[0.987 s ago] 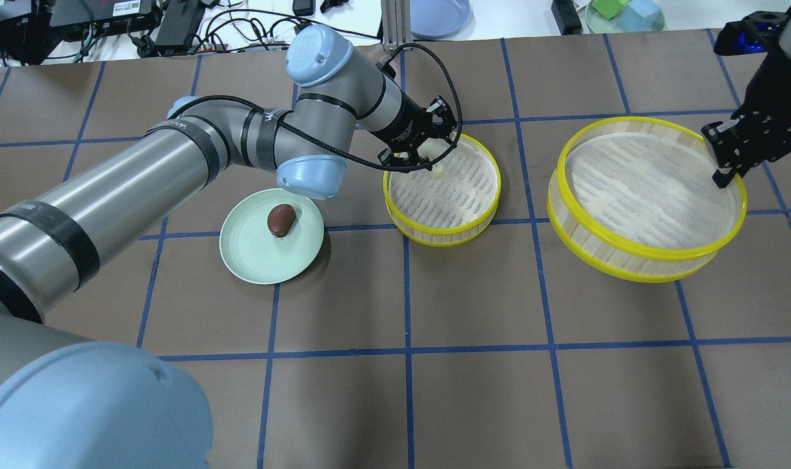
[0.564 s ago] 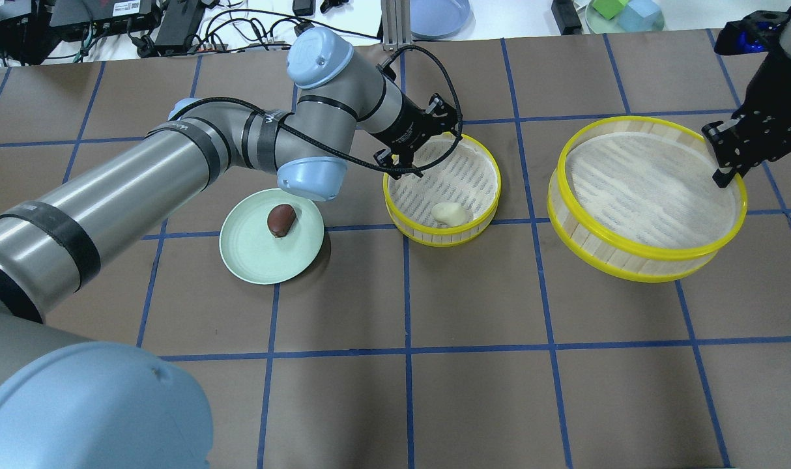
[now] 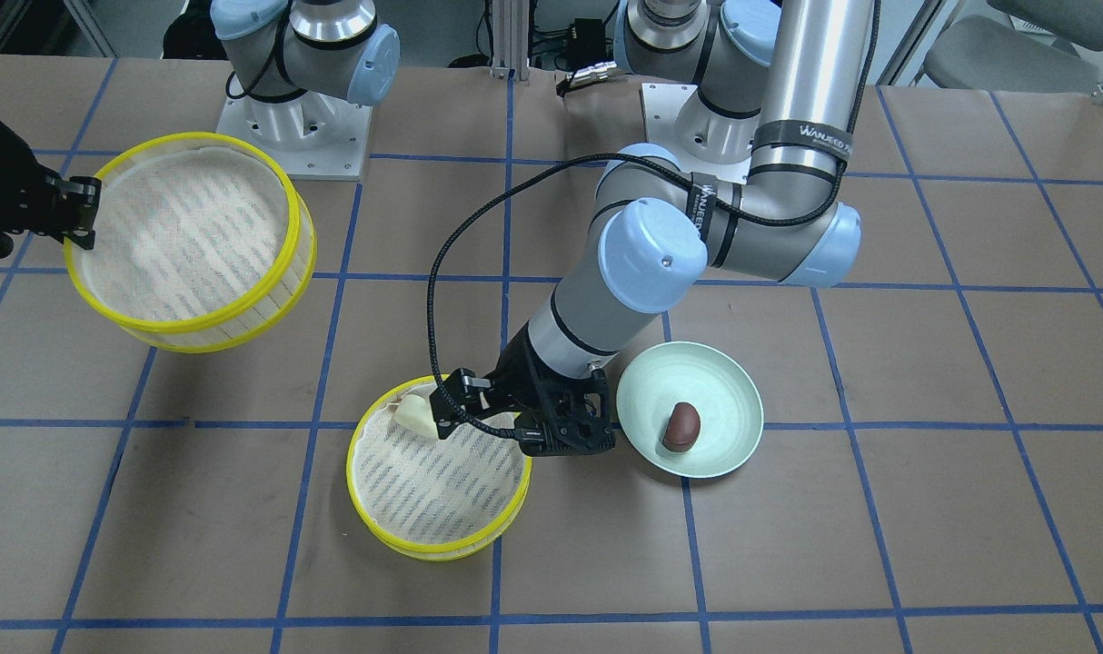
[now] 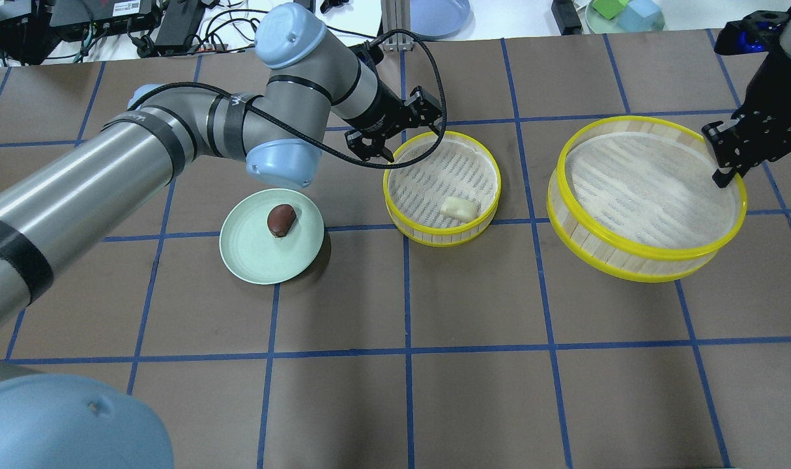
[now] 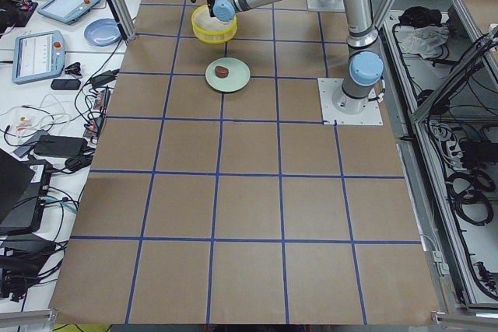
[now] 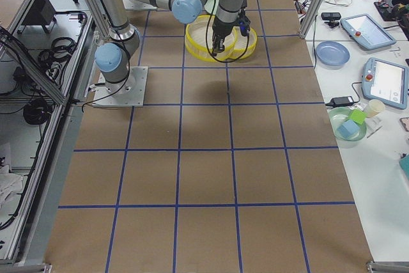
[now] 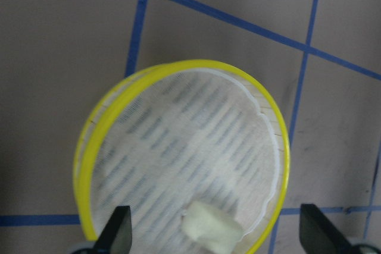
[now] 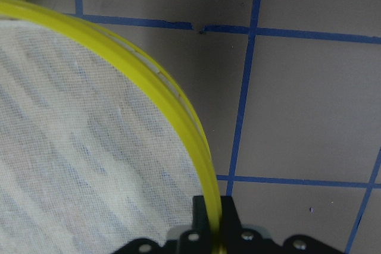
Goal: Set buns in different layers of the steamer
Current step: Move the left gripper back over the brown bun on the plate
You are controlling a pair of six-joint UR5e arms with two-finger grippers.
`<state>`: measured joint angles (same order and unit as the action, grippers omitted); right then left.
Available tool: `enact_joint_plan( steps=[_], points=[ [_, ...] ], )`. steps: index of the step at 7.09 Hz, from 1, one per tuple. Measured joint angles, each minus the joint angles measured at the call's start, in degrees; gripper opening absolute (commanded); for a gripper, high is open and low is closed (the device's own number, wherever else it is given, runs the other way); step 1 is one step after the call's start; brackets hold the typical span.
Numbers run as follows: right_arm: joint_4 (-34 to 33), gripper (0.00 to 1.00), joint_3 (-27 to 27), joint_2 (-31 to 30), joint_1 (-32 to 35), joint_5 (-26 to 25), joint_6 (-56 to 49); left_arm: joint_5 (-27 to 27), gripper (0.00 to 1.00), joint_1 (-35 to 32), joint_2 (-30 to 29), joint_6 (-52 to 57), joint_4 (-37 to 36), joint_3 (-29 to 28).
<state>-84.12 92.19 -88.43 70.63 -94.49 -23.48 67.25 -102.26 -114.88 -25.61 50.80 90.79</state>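
Overhead view. The left gripper point(image 4: 410, 140), jaws spread and empty, hangs over the upper-left rim of the smaller steamer tray point(image 4: 434, 238) at centre. The cream bun point(image 4: 459, 208) lies inside, near the lower-right wall. The brown bun point(image 4: 281, 219) sits on the green plate point(image 4: 252, 264), left of centre. At right, the right gripper point(image 4: 725, 170) clamps the rim of the tilted larger steamer tray point(image 4: 630, 264).
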Motion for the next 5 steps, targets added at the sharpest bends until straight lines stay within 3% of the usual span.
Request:
enact_joint_plan(
  steps=[1, 3, 4, 5],
  points=[
    [0.01, 0.0, 0.0, 0.0, 0.01, 0.0, 0.07, 3.62, 1.0, 1.36, 1.67, 4.91, 4.71, 0.21],
    [-0.11, 0.0, 0.04, -0.01, 0.12, 0.25, 0.55, 19.24, 1.0, 2.93, 4.05, 17.81, 12.1, 2.85],
    [-0.24, 0.0, 0.1, -0.04, 0.23, 0.58, 1.1, 23.78, 0.97, 5.07, 4.6, 22.43, 12.97, 5.13],
    [-0.3, 0.0, 0.18, 0.02, 0.5, 1.17, 2.37, 24.23, 0.9, 7.51, 4.56, 24.41, 13.17, 6.54]
  ],
)
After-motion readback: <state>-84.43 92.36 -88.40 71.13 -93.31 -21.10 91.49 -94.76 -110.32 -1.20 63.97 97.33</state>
